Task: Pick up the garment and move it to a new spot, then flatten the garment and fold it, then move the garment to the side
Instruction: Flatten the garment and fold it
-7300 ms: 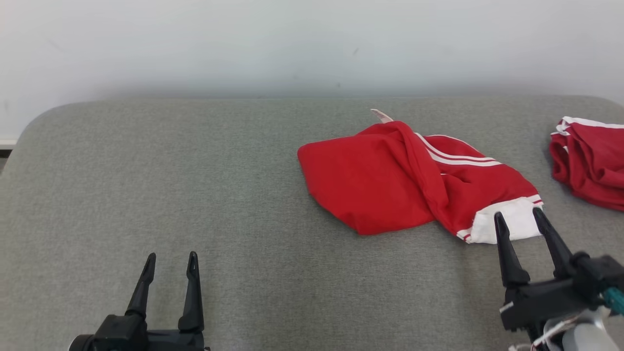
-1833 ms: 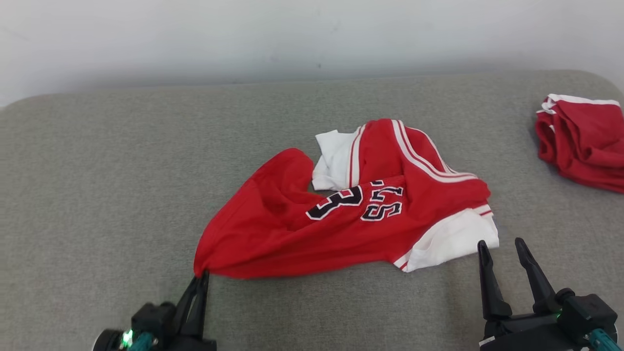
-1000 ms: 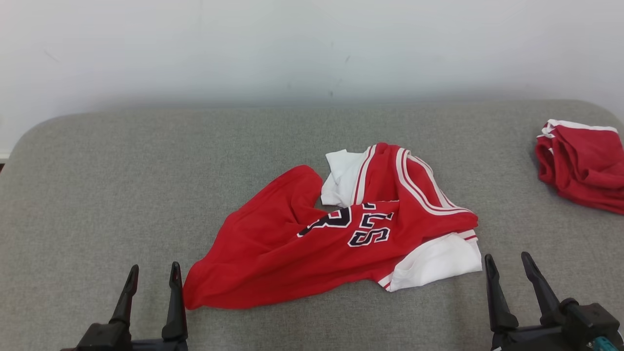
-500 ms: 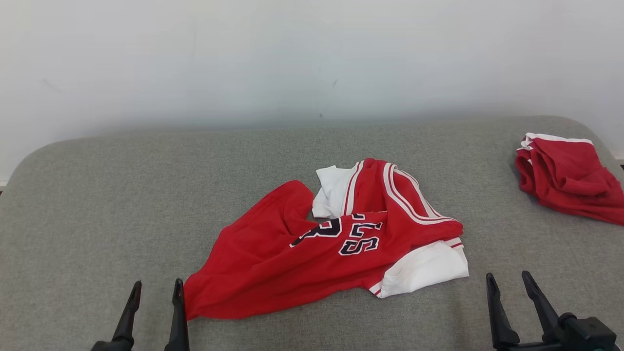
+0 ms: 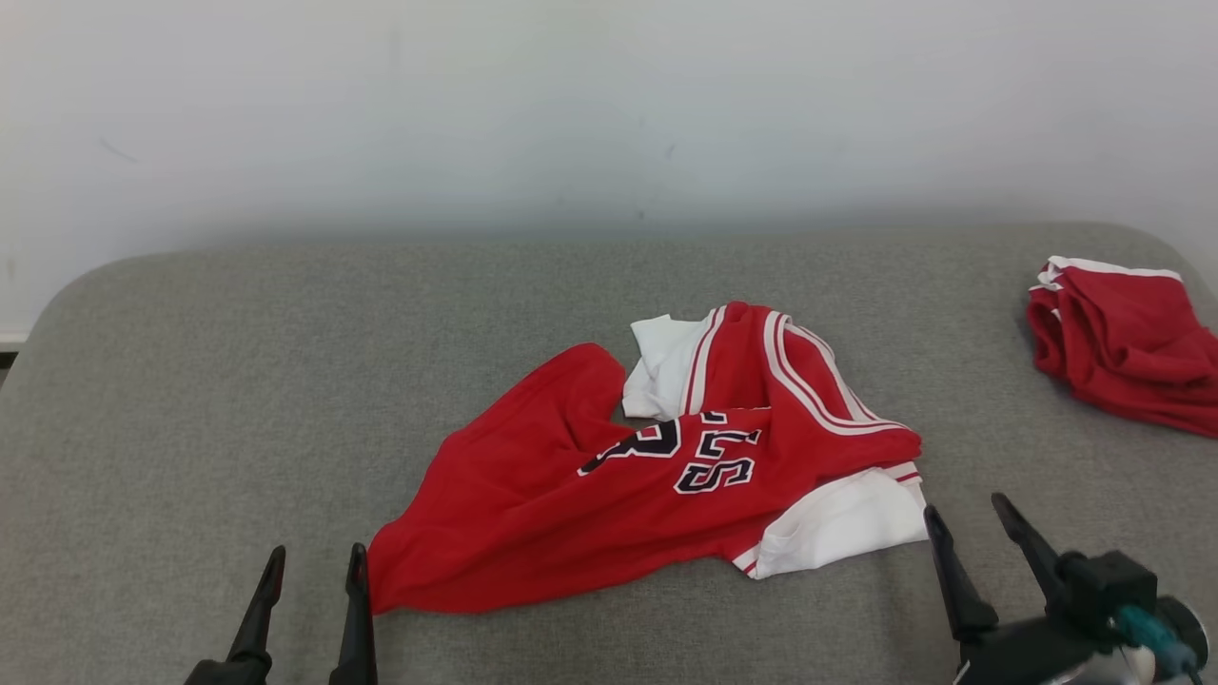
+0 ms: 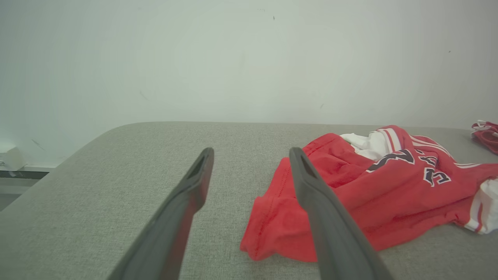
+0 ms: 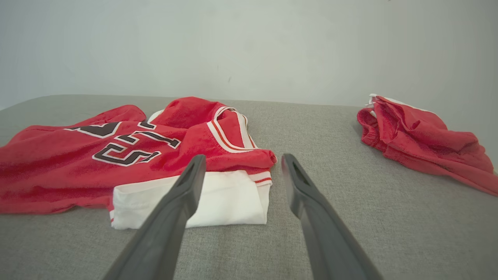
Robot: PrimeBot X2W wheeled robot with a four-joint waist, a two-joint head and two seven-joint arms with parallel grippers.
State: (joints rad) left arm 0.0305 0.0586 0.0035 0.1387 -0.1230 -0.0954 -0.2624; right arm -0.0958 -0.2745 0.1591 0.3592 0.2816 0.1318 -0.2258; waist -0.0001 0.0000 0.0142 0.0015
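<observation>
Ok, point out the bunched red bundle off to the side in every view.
Head view: red bundle at the far right, about mid-height.
Left wrist view: red bundle, a sliver at the right edge.
Right wrist view: red bundle, large, on the right.
Shared landmark: the jersey lies to its left in all three.

Grey fabric-covered surface [image 5: 238, 381], corners rounded, backed by a pale wall [image 5: 571, 95] — at its far right edge lies a bunched plain red garment [image 5: 1123, 347], white-banded.

The red Bulls basketball jersey [image 5: 609, 495] is lying crumpled mid-surface, black white-outlined lettering showing, white shoulder panels and striped trim bunching at its right.
</observation>
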